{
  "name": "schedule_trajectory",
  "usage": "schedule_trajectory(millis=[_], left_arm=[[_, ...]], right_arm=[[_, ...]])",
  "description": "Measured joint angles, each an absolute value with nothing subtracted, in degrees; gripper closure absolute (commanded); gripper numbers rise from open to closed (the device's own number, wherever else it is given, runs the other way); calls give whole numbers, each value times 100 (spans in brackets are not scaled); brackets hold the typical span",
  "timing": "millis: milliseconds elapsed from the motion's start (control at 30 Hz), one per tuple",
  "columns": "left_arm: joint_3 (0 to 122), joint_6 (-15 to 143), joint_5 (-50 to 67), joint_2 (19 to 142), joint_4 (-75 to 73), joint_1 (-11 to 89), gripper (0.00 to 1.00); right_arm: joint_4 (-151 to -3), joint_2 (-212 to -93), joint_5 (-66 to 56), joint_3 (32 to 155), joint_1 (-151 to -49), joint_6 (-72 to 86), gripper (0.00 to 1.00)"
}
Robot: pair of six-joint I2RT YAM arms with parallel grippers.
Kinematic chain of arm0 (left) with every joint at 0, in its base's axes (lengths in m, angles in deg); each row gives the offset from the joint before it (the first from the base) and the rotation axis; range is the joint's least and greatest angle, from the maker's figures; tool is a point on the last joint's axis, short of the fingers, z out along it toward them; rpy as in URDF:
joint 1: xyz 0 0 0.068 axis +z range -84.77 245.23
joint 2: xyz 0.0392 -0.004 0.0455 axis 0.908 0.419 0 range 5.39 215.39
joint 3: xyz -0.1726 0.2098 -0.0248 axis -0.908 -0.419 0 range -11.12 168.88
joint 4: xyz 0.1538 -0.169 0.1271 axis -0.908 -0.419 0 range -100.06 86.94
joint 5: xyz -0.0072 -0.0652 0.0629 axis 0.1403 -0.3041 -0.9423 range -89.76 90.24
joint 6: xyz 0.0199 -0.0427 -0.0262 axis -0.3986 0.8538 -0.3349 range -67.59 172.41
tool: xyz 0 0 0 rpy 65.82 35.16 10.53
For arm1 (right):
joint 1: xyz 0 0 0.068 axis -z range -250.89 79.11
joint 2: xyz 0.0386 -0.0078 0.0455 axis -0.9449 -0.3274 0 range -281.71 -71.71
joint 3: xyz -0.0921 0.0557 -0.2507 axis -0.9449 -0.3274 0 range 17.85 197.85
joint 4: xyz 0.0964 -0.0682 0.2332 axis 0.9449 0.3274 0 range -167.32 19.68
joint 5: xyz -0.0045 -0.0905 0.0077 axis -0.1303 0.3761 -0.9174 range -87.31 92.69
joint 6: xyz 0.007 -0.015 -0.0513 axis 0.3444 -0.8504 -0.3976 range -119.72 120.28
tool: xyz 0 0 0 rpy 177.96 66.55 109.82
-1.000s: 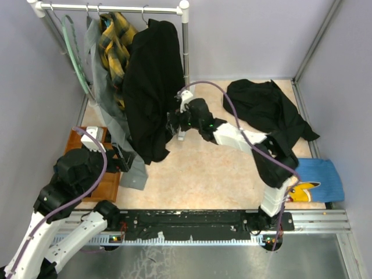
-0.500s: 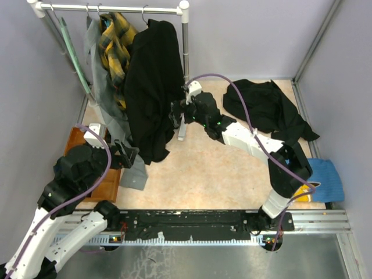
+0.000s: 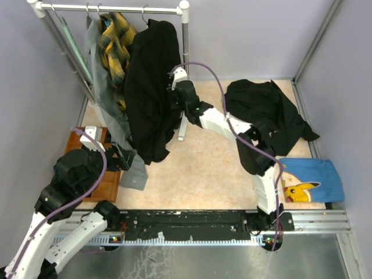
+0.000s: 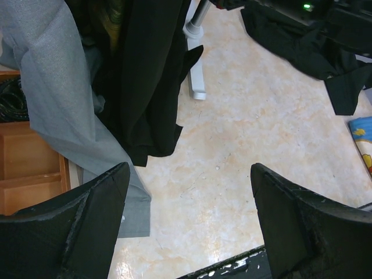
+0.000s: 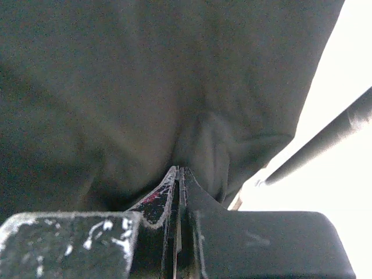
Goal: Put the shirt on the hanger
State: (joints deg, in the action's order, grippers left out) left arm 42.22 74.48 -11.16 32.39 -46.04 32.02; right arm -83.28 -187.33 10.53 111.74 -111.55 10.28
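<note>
black shirt (image 3: 150, 87) hanging from a rack rail (image 3: 70, 7), yellow plaid shirt (image 3: 115, 46) and grey garment (image 3: 110, 116) just left of it, right gripper (image 3: 173, 97) at the shirt's right edge, left gripper (image 3: 129, 158) near the grey hem, 1 more black garment (image 3: 267, 110) heaped on the table (image 3: 197, 168), blue cartoon cloth (image 3: 314, 180) far right

A pale, marbled beige table (image 3: 203, 168) carries everything. At about two o'clock a crumpled black garment (image 3: 264, 110) lies spread on it. At four o'clock a blue cloth (image 3: 314, 177) with a yellow cartoon print lies flat by the edge. At nine o'clock sits a wooden tray (image 3: 110, 183), and the hem of a grey garment (image 3: 135, 174) rests just beside it. The white rack foot (image 3: 181, 132) stands toward eleven o'clock. The hanging shirt (image 3: 151, 87) possibly stops just short of the surface.
</note>
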Motion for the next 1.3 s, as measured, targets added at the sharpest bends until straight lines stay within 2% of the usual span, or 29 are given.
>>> schedule_trajectory(millis=[100,167,233,333,400,600,767,833,900,1000,1100,1300], left_arm=[[4222,7470,-1116,3230,-4609,3202,10],[4222,7492,-1114,3224,-4613,3202,11],[4225,7527,-1111,3217,-4617,3202,11],[4227,7579,-1107,3193,-4639,3202,11],[4229,7614,-1109,3169,-4663,3202,11],[4229,7675,-1107,3145,-4687,3202,11],[4229,7706,-1092,3145,-4692,3202,11],[4225,7706,-1083,3145,-4692,3202,11],[4209,7706,-1081,3145,-4692,3202,11],[4174,7708,-1081,3139,-4694,3202,11],[4150,7708,-1083,3115,-4696,3202,10],[4096,7704,-1085,3106,-4694,3202,10]], right_arm=[[-8293,-19412,1520,11884,-11162,921,100],[-8072,-20112,1820,12789,-11166,862,100],[-7812,-20809,1993,13783,-11177,827,95],[-7528,-21832,1859,15303,-11210,895,89],[-7565,-22239,1459,15810,-11245,1030,86],[-8592,-22407,21,15810,-11437,1808,87],[-9633,-22396,-1330,15930,-11555,2473,82],[-9941,-22284,-1762,15694,-11568,2595,79],[-10076,-21828,-1830,14791,-11568,2554,73],[-10083,-20962,-1253,13222,-11568,2215,67],[-9958,-20269,-379,12199,-11566,1738,61],[-9790,-18827,1300,10704,-11551,853,31]])
